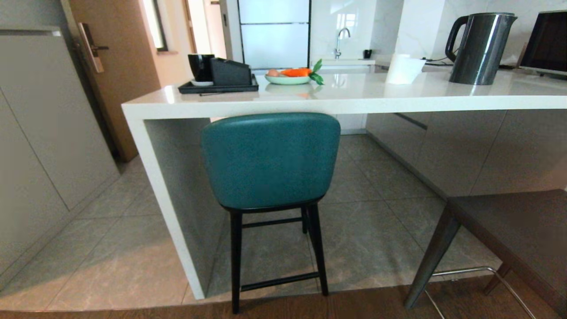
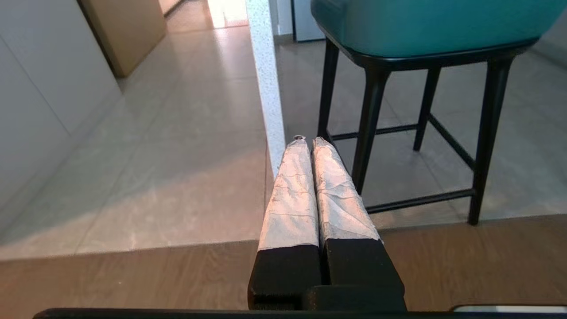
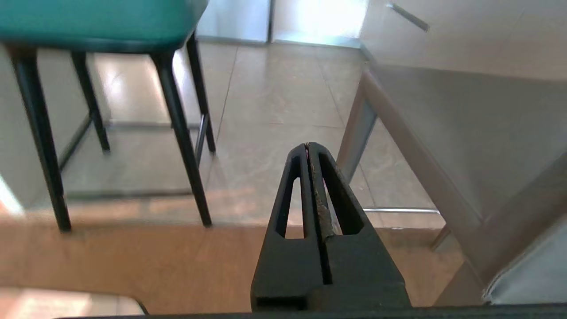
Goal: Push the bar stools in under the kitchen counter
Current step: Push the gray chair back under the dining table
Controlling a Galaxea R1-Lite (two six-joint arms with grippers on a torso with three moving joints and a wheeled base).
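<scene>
Head view, teal stool [image 1: 270, 159] tucked under white counter [image 1: 354, 99], thin black legs

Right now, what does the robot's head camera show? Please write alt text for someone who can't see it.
A teal bar stool on thin black legs stands with its back at the edge of a glossy white kitchen counter. A dark grey stool juts in at the lower right. On the counter sit a black tray, a plate of food and a steel kettle.

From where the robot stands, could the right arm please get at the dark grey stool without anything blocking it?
Probably yes. The right gripper, jaws shut, hangs low beside the dark grey stool, with only bare floor between them; the teal stool stands off to the other side.
</scene>
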